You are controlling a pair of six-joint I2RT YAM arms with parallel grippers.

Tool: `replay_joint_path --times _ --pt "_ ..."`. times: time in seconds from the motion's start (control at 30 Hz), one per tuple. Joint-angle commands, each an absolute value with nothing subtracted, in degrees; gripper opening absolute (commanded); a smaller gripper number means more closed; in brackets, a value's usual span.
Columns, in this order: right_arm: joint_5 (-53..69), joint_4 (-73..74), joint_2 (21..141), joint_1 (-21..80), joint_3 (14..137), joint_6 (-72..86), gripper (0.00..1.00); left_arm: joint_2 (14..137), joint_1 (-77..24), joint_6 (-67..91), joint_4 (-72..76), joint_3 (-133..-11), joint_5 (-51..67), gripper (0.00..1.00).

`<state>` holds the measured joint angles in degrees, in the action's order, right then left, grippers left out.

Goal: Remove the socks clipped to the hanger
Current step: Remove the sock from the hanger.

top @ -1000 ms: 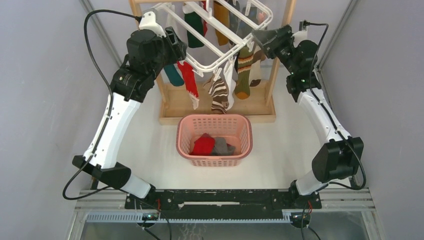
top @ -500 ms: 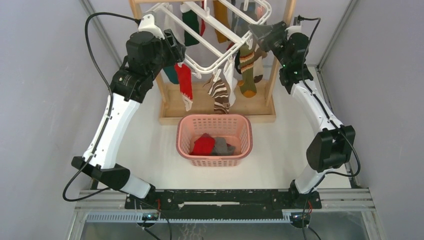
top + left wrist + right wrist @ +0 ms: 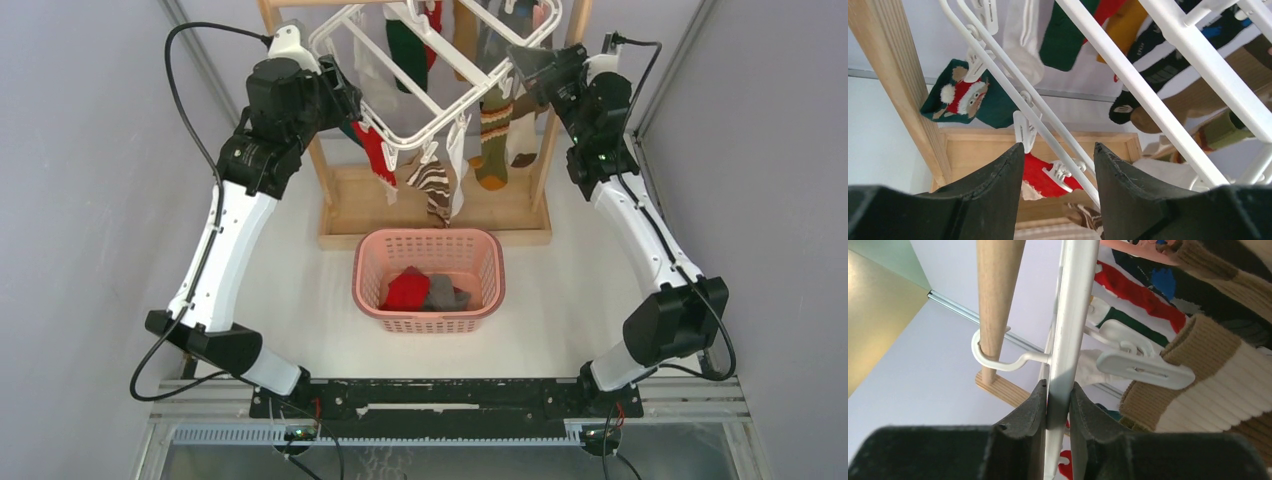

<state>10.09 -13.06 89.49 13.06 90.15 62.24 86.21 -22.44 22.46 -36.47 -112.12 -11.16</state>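
Note:
The white hanger (image 3: pixel 432 132) hangs tilted from the wooden rack, with several socks clipped under it. Among them are a red sock (image 3: pixel 376 155), a brown-striped sock (image 3: pixel 433 185) and a green-striped sock (image 3: pixel 492 135). My right gripper (image 3: pixel 520 62) is shut on the hanger's white bar (image 3: pixel 1068 315), just below its hook (image 3: pixel 998 360). Beside that bar a clip (image 3: pixel 1143 370) holds a tan ribbed sock (image 3: pixel 1208 385). My left gripper (image 3: pixel 1058 150) stands open at the hanger's left corner. Past its tips I see the rim, a clip (image 3: pixel 1024 131) and the red sock (image 3: pixel 1045 177).
A pink basket (image 3: pixel 428 278) on the table below holds a red and a grey sock. The wooden rack's posts (image 3: pixel 545 150) and base (image 3: pixel 435 238) stand behind it. Grey walls close in on both sides. A dark green Christmas sock (image 3: pixel 965 97) hangs near the left post (image 3: pixel 903 85).
My right gripper has closed on the hanger's bar. The hanger has shifted to the right, its left end a little down, and the socks have swung with it. The left gripper has stayed open.

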Motion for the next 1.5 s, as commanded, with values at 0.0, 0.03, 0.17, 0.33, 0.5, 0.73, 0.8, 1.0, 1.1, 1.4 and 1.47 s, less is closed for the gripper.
replay_joint_path --times 0.0,0.03,0.17,0.33,0.5,0.73,0.8,1.0,1.1,1.4,1.47 --pt "10.1 -13.8 85.2 14.9 87.7 58.4 0.14 86.9 -21.6 21.3 -36.4 -116.7 -10.4 0.57" --pt "9.2 -13.9 84.4 15.5 87.0 58.3 0.13 86.5 -21.6 21.3 -36.4 -116.5 -10.6 0.57" --pt "6.8 -13.7 82.8 18.3 85.6 57.5 0.12 85.0 -21.5 21.0 -36.5 -115.6 -11.2 0.57" --pt "4.0 -13.6 81.0 21.5 83.6 56.9 0.12 81.9 -21.4 20.9 -36.9 -113.9 -12.4 0.58" --pt "1.8 -13.0 79.8 25.0 83.0 55.4 0.12 78.9 -21.4 20.8 -38.1 -112.6 -13.1 0.58" --pt "-1.1 -12.8 78.7 29.5 81.5 53.9 0.12 72.9 -21.4 22.4 -38.7 -107.9 -12.2 0.58" --pt "-2.0 -13.0 78.7 30.7 81.3 53.8 0.12 70.8 -21.4 23.2 -38.3 -105.5 -11.0 0.58" --pt "-2.7 -13.3 79.0 33.4 81.1 53.5 0.12 62.7 -22.8 25.5 -34.3 -92.8 -7.9 0.58" --pt "-2.7 -13.2 78.4 33.9 81.1 53.6 0.12 59.5 -24.7 25.8 -30.5 -84.6 -9.1 0.59" --pt "-1.4 -11.8 76.7 34.1 81.0 53.8 0.16 61.8 -29.4 26.6 -23.2 -72.4 -13.2 0.59" --pt "-1.0 -10.9 76.4 33.6 81.0 53.8 0.25 63.0 -29.4 26.2 -22.2 -72.2 -13.8 0.59"
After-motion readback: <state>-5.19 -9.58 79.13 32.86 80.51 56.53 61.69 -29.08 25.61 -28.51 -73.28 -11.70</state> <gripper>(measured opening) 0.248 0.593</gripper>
